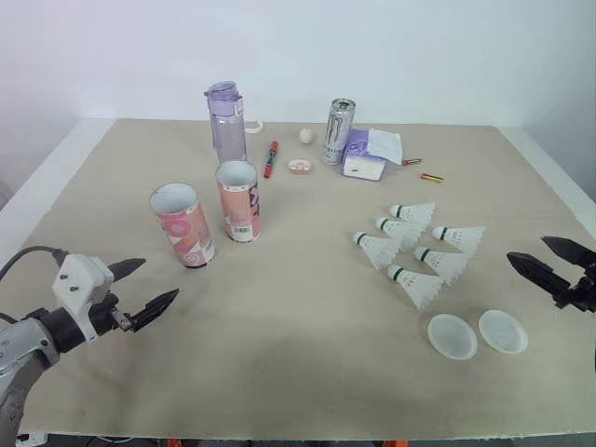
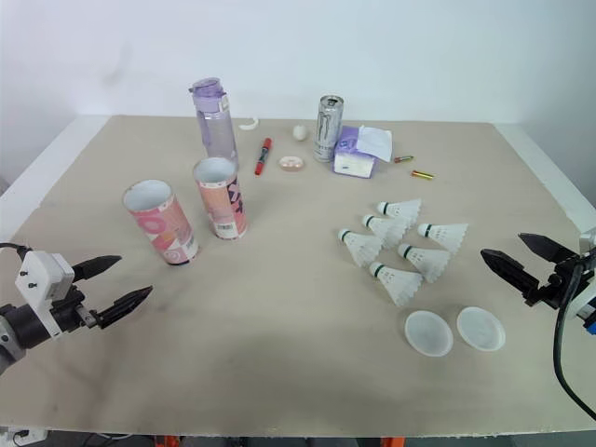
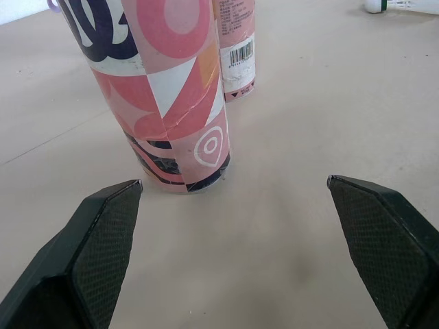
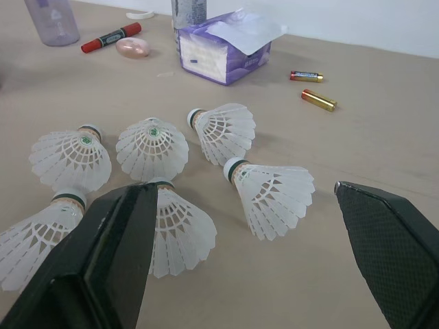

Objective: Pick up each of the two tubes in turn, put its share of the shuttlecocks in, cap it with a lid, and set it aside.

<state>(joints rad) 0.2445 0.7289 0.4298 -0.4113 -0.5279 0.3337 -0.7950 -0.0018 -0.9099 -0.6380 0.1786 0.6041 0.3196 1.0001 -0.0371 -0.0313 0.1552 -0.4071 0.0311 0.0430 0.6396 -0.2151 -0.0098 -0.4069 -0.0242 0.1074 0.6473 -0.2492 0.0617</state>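
Your left gripper (image 1: pixel 160 279) hovers low over the table (image 1: pixel 298 307) at its near left corner, fingers spread wide and holding nothing. It points at the left tube (image 1: pixel 183 226), which stands on its base, open at the top, just ahead of the fingertips and not touching them. The right tube (image 1: pixel 238 202) stands close beside that one, a little farther from you. Your right gripper (image 1: pixel 526 248) hangs by the right edge, fingers also wide apart and empty, aimed at the shuttlecocks (image 1: pixel 441 264). Six of them lie on their sides in a loose cluster right of centre. The two lids (image 1: pixel 452 335) lie flat side by side, just nearer you than the cluster. Along the far side you have a bottle (image 1: pixel 226 121), a can (image 1: pixel 339 131), a marker (image 1: pixel 271 158), a tissue pack (image 1: pixel 368 154) and two batteries (image 1: pixel 431 177).
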